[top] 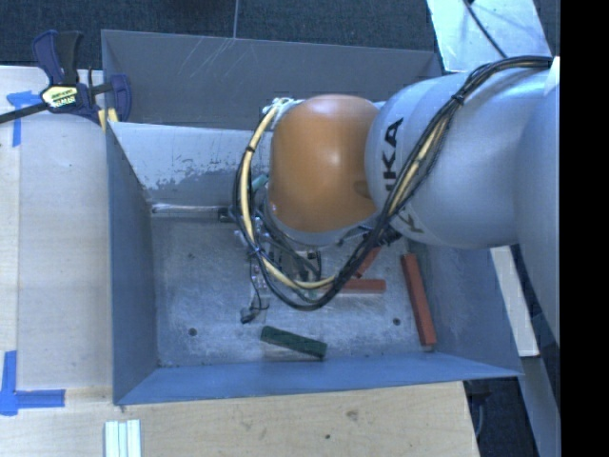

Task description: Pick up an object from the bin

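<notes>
My gripper (291,255) is low in the middle of the bin, and just its dark body peeks out from under the wrist. A flat dark green block (293,342) lies on the bin floor near the front wall, a little in front of the gripper. Just right of the gripper lies a short red-brown bar (366,285), partly hidden by cables. A longer red-brown stick (418,301) lies lengthwise farther right, by the right wall.
The orange wrist cover and looping yellow and black cables hang over the bin's middle and hide the floor beneath. The thick silver arm crosses the bin's right rear corner.
</notes>
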